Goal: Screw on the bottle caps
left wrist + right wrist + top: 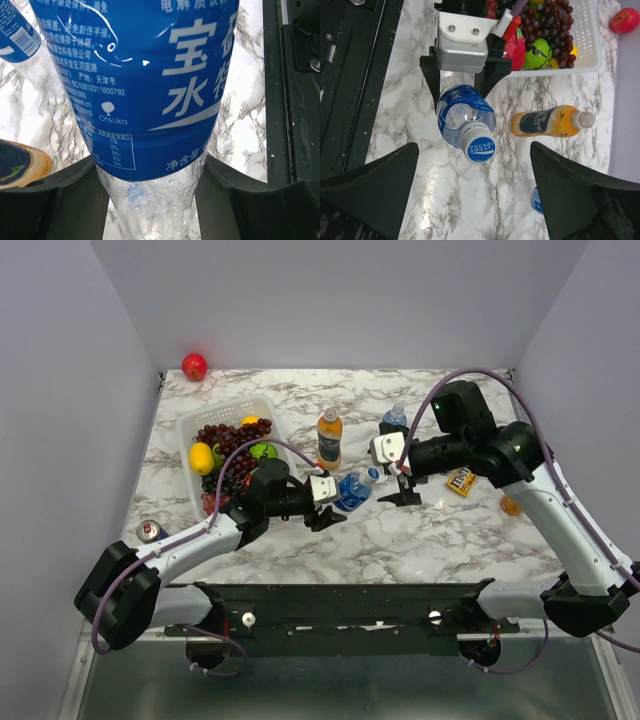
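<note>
Marble table (300,540) fills the booth, and the left arm (190,540) and right arm (560,510) reach in over it. A white basket (222,410) heaped with grapes (225,435) and other fruit sits toward the back left, and I'll place the rest from it.

Just off the basket's near right corner, the left end effector (152,200) is clamped round the lower body of a clear bottle (465,112) with a blue label, its fingers (55,200) pressed on either side. The bottle leans away from the basket, neck up. Further right of the basket, the right end effector (475,192) hangs over that bottle's top with its jaws spread wide, touching nothing.

An orange bottle (329,437) with a dark label stands upright just right of the basket, apart from the held one, with a pale cap (582,120) on it. A second clear bottle (394,418) stands well right of the basket, partly hidden behind the right wrist.

A can (149,531) stands off the basket's front left, by the table's edge. A red apple (194,366) lies behind the basket, by the back wall. A candy packet (461,480) lies far to the basket's right.

Smallest is the blue-and-white cap (481,148), sitting on the held bottle's neck. How tightly, I can't tell.
</note>
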Tool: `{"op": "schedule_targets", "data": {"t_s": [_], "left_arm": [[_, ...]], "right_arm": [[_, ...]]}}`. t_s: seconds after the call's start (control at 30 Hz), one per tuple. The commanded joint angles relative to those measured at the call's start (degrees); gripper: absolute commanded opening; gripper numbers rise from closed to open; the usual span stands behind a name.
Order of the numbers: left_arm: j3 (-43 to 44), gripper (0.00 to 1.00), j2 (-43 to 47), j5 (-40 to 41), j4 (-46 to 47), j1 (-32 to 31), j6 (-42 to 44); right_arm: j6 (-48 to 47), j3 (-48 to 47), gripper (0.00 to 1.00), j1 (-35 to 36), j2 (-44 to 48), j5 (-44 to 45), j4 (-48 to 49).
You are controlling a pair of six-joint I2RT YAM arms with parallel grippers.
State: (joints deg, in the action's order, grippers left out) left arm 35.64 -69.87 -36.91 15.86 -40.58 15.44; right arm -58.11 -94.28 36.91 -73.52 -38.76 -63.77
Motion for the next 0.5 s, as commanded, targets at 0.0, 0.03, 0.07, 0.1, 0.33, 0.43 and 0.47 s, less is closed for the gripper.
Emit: {"op": "schedule_targets", "data": {"t_s": [0.0,0.03,0.07,0.1,0.33,0.43,0.47], "left_arm": [[2.15,0.0,0.08,-3.08,0.14,0.23,-0.15],[2.16,0.0,0.17,-3.17,0.05,0.15,-0.41],[2.24,0.0,0.17,-3.17,0.14,0.15,-0.67],[2.16,0.0,0.17,-3.09,0.31,0.15,-1.02],[2.07,0.0,0.17,-2.82,2.33,0.5,-2.7],[2.07,0.0,0.08,-2.38,3.47,0.76,-4.45],[1.98,0.0,0.08,-2.12,3.83,0.94,-5.06]], "right_arm": [[-7.45,1.9,0.99,1.68,-0.05,-0.35,-2.94],[-7.89,2.25,0.99,1.94,0.04,0.09,-2.85],[-8.16,2.61,0.99,2.29,0.13,0.35,-2.59],[-8.42,3.13,0.99,2.38,0.21,0.53,-2.5],[-8.16,3.84,1.0,2.73,0.04,1.93,-2.5],[-8.25,4.1,0.99,2.73,-0.05,2.64,-3.2],[-8.25,4.28,0.99,2.73,-0.05,2.73,-3.55]]}}
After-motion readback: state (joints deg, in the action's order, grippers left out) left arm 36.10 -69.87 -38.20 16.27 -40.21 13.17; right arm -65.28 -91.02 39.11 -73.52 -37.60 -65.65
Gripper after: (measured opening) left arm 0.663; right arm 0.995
